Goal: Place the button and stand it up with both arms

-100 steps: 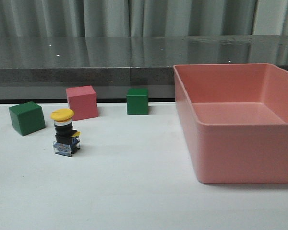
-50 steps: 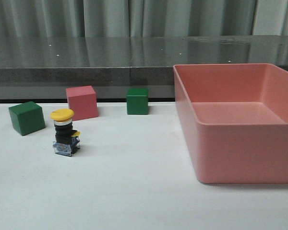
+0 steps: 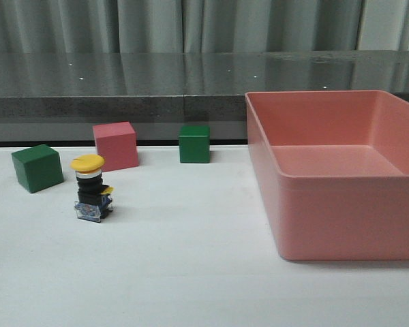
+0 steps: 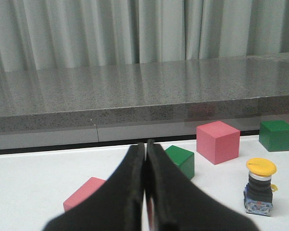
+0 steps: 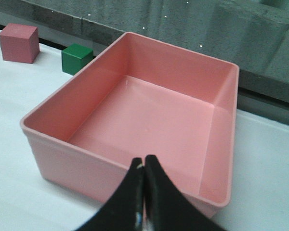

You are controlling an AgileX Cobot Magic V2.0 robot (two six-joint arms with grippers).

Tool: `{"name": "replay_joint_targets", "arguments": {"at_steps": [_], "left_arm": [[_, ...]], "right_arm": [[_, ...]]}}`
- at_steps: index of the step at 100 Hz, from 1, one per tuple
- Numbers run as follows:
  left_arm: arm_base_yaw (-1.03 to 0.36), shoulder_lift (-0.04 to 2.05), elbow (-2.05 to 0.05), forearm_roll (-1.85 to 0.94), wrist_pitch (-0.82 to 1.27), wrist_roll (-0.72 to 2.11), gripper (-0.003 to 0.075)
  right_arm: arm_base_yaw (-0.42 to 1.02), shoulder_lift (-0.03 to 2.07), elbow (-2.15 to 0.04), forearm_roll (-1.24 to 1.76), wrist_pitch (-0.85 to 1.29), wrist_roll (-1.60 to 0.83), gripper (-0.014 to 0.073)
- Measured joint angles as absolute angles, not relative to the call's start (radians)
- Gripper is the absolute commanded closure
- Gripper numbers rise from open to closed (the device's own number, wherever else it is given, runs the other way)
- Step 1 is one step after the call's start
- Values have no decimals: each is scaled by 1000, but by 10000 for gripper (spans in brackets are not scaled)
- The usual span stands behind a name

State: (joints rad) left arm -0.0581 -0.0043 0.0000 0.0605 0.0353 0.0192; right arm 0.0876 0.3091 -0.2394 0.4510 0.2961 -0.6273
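Yellow catches the eye first: the mushroom cap of the push-button switch (image 3: pixel 92 189), which stands upright on the white table (image 3: pixel 191 272) with its silver collar and black body below the cap and its blue-clear contact block resting on the surface. Taking that button as the landmark, a pink cube (image 3: pixel 115 145) sits just behind it, toward the grey stone ledge (image 3: pixel 123 82). A green cube (image 3: pixel 37 167) lies to its left and slightly farther back, and a second green cube (image 3: pixel 194 143) sits behind it and to its right. Well off to the right of the button is a large pink plastic bin (image 3: pixel 341 218), open at the top. In the left wrist view the left gripper (image 4: pixel 145 159) has its dark pointed fingers (image 4: pixel 130 192) pressed together with nothing between them, apart from the button, which stands free. That view also shows another pink block (image 4: pixel 84 194) on the table beside the fingers. In the right wrist view the right gripper (image 5: pixel 144 166) is likewise closed and empty, held above the near wall of the bin.
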Motion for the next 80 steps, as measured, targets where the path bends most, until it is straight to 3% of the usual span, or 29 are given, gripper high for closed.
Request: {"name": "replay_joint_targets", "arguments": {"at_steps": [40,80], "left_arm": [[-58,-4,0,60,37,19,740],[-58,-4,0,60,39,19,740]], "right_arm": [[88,63,-21,94,67,-23,654],[88,-10,25,38,47,38,654]]}}
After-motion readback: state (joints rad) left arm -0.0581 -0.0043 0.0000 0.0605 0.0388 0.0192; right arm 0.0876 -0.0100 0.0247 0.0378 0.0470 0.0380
